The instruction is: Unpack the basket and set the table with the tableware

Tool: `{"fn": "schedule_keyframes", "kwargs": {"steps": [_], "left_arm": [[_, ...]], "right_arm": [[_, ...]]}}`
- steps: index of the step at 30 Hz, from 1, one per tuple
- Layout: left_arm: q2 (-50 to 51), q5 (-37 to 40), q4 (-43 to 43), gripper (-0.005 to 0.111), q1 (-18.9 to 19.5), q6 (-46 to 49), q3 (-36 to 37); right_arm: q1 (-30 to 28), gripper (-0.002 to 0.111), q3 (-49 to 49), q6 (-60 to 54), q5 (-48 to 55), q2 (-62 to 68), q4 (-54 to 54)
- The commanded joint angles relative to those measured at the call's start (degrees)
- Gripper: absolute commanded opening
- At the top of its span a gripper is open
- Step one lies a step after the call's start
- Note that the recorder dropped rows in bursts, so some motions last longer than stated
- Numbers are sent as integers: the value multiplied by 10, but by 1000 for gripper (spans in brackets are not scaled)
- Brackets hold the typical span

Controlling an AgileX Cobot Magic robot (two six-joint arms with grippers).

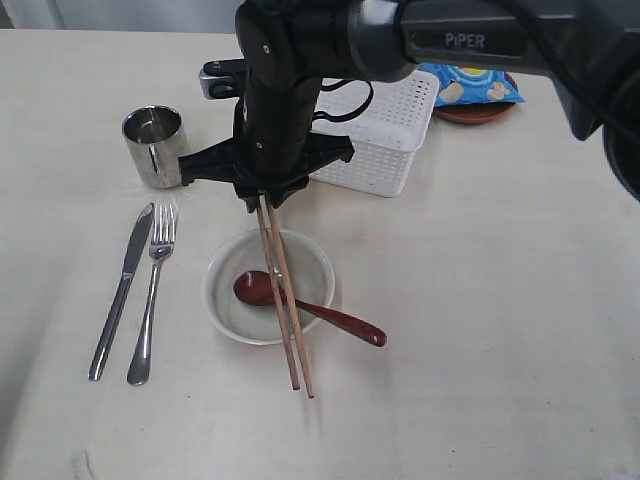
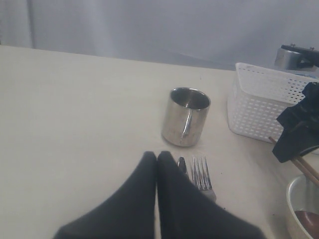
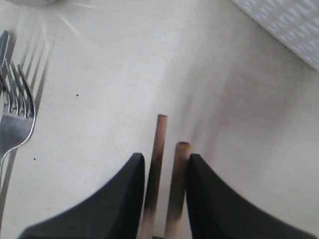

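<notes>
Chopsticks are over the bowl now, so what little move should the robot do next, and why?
Probably open the right fingers and let go. They're clamped on the chopsticks, which stretch across the bowl with the red spoon in it, so little seems left but releasing.

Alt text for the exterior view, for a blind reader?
The right gripper holds two chopsticks slanting across a bowl with a red spoon in it. A knife, fork and cup sit at the picture's left; the basket stands behind.
</notes>
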Motion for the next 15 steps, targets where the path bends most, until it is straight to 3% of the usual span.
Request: {"fn": "schedule_keyframes", "kwargs": {"steps": [1,15], "left_arm": [[-2,-6,-1,0,1,0,2],[-2,-6,-1,0,1,0,2]], "right_arm": [[-3,26,-2,-7,4,-4,-2],[-3,24,-2,-15,3,-5,-3]]}}
